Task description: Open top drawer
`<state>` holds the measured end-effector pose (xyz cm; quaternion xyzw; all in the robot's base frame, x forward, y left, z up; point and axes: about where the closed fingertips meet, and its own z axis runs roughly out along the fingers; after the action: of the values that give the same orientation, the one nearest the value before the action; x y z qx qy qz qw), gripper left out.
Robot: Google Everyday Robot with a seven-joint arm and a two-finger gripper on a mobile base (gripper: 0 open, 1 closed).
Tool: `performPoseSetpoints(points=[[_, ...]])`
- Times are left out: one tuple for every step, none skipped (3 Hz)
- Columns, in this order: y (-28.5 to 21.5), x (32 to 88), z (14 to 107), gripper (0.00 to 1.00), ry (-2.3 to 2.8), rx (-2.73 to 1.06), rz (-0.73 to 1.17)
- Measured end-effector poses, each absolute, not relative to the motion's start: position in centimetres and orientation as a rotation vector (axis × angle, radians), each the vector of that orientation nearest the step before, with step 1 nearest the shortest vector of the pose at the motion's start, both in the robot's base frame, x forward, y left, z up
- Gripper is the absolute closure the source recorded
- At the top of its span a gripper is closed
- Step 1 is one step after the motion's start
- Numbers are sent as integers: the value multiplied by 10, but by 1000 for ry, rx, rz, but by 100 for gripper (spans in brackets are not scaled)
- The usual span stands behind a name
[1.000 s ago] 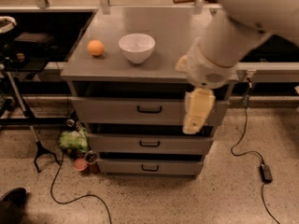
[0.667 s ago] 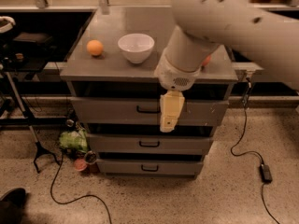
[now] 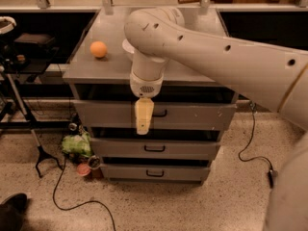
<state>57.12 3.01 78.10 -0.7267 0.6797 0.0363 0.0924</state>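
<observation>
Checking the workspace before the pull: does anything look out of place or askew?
Nothing looks damaged or spilled. The end effector hangs before the top drawer, just left of its handle. Only oddity: a green bundle lies on the floor left of the cabinet.

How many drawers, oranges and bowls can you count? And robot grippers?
Drawers: 3, the top drawer, middle drawer and bottom drawer
Orange: 1, on the cabinet
Bowl: 1, mostly hidden behind the arm
Gripper: 1, in front of the top drawer, just left of its handle
Total: 6
</observation>
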Motion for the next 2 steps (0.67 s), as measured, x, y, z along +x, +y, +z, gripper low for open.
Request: performPoseSetpoints(points=[[40, 583, 746, 0, 2093, -2202, 101], [38, 587, 718, 0, 2174, -2224, 90]])
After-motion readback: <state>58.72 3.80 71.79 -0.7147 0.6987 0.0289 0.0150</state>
